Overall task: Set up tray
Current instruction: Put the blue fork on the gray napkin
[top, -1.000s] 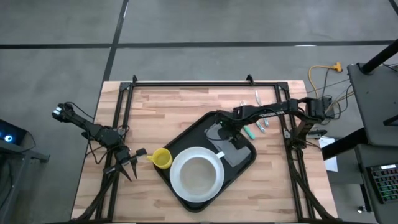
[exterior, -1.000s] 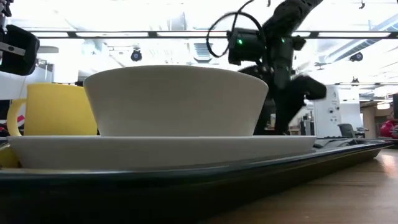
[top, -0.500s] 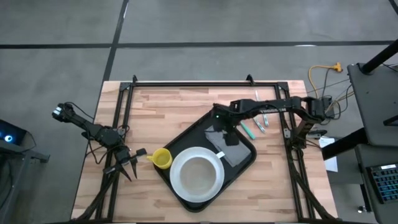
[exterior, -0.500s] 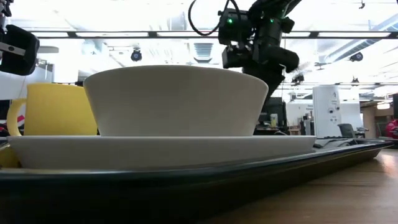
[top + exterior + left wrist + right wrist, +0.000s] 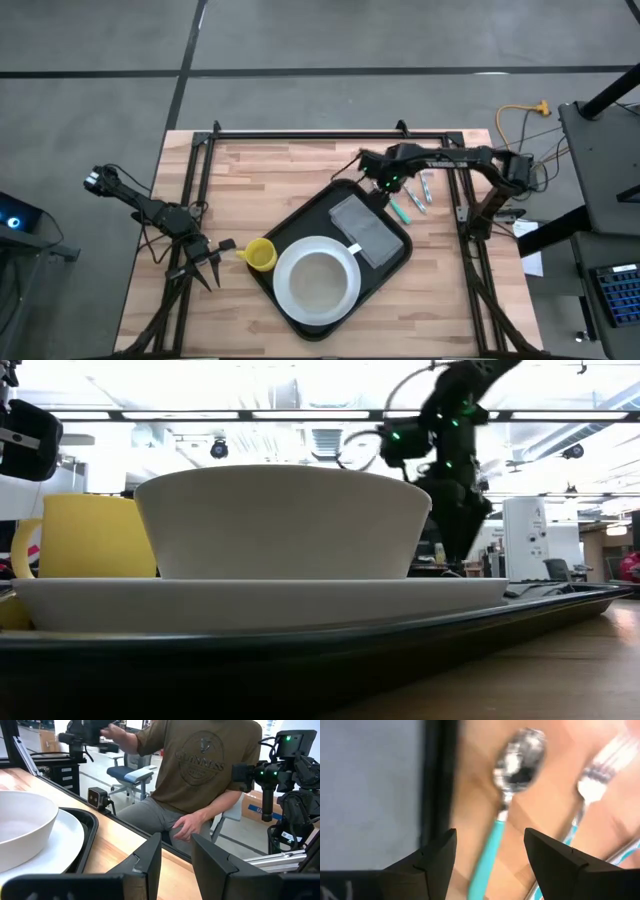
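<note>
The black tray [image 5: 398,252] lies slantwise mid-table. It carries a white plate [image 5: 290,305] with a white bowl [image 5: 318,280] on it, and a grey napkin [image 5: 362,228] lying flat. A yellow cup [image 5: 260,255] stands at the tray's left corner. My right gripper [image 5: 388,188] points down just past the tray's far right rim. It is open over a teal-handled spoon [image 5: 506,795] on the wood and touches nothing. A fork [image 5: 590,785] lies beside the spoon. My left gripper [image 5: 175,855] waits open near the table's left edge.
More teal-handled cutlery [image 5: 420,195] lies on the wood at the far right. A black frame [image 5: 300,133] runs along the table's far edge and its sides. A person [image 5: 200,775] sits beyond the table's edge in the left wrist view.
My right gripper has left the spot over the napkin and gone toward the table's far right, off the tray, to above the cutlery. It has risen a little and rolled about its pointing line. The napkin stays flat on the tray.
</note>
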